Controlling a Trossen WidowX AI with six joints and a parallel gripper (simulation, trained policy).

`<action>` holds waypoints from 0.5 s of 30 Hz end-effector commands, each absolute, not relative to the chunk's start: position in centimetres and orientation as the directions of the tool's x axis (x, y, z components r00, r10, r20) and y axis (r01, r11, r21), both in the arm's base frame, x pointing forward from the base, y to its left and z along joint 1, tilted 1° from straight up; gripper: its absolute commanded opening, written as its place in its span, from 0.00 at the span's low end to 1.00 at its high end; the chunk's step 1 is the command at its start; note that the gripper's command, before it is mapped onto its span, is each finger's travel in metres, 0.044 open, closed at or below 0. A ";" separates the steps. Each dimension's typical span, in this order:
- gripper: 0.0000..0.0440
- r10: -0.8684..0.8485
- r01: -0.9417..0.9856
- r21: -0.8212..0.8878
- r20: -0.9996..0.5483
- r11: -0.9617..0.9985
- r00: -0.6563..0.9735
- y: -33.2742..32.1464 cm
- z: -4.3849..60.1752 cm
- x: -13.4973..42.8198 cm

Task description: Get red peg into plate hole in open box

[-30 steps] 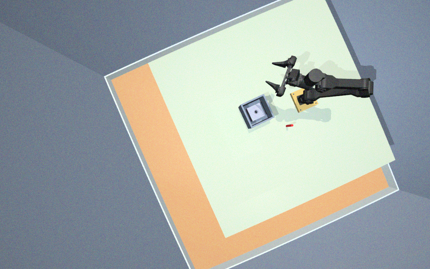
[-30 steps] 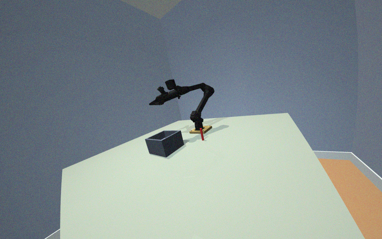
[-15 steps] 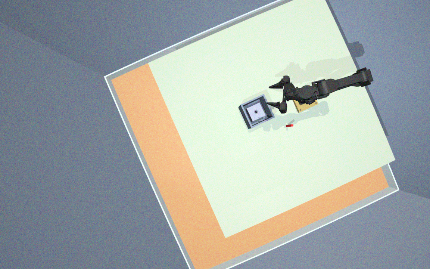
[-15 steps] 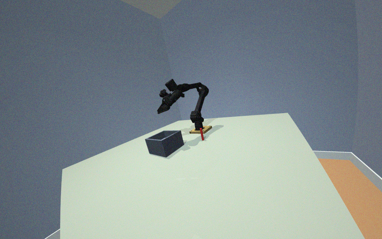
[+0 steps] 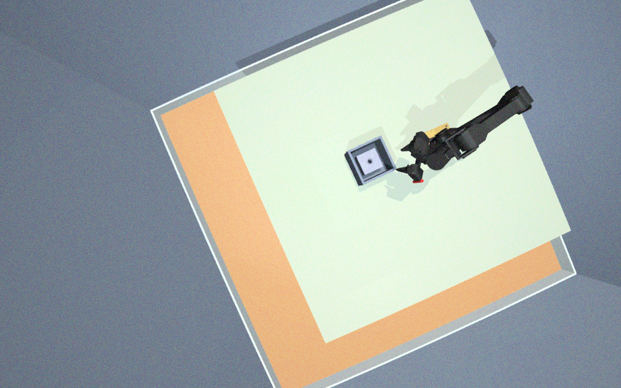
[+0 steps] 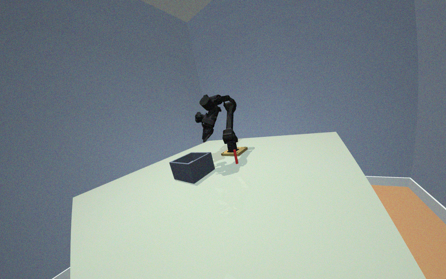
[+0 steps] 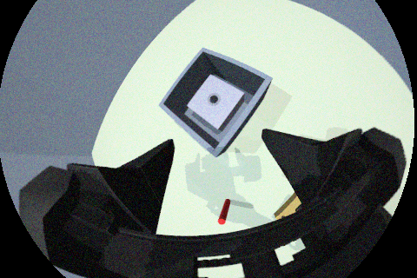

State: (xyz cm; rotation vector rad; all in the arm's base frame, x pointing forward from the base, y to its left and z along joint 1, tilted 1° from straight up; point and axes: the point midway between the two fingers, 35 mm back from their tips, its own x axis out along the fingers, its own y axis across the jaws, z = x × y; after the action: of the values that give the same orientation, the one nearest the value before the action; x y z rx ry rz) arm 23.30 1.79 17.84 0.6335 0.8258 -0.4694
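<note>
On the pale green worktop [image 5: 303,270] [image 6: 217,235] [image 7: 139,113]: one open dark grey square box [image 5: 360,185] [image 6: 190,172] [image 7: 238,135], containing a pale square plate with central hole [image 5: 363,166] [image 7: 226,110]; one red cylindrical peg [image 5: 418,181] [image 6: 235,156] [image 7: 224,211], outside, seemingly upright; black hand [image 5: 398,159] [image 6: 204,141] [image 7: 219,138], fingers apart above.

Bright tabletop [image 5: 399,250] [image 6: 238,222] [image 7: 143,109], grainy walls

Soft shadows fell on it; black rounded the wrist view's corners.

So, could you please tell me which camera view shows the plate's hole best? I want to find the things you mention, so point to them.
The wrist view: the hole [image 5: 370,161] [image 7: 214,99] appears largest there, unobstructed. The top view shows it as a small dark dot; in the exterior view, the box's walls [image 6: 202,169] hide it.
</note>
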 end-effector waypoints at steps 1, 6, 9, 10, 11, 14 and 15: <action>1.00 -0.101 0.661 0.307 -0.858 0.685 0.504 3.6 16.2 21.9; 1.00 -0.064 0.720 0.264 -0.917 0.642 0.393 5.8 14.4 20.1; 1.00 -0.047 0.749 0.236 -0.941 0.619 0.335 7.0 13.5 19.1; 1.00 -0.041 0.757 0.227 -0.947 0.613 0.318 7.3 13.2 18.8; 1.00 -0.036 0.764 0.219 -0.953 0.606 0.302 7.7 12.9 18.5; 1.00 -0.021 0.781 0.200 -0.964 0.592 0.264 8.7 12.0 17.8; 1.00 -0.016 0.785 0.196 -0.967 0.588 0.254 8.9 11.7 17.7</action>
State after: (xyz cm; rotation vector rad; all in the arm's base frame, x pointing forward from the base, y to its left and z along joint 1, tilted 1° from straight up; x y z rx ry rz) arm 18.46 8.14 12.89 0.7814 1.1525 -0.5929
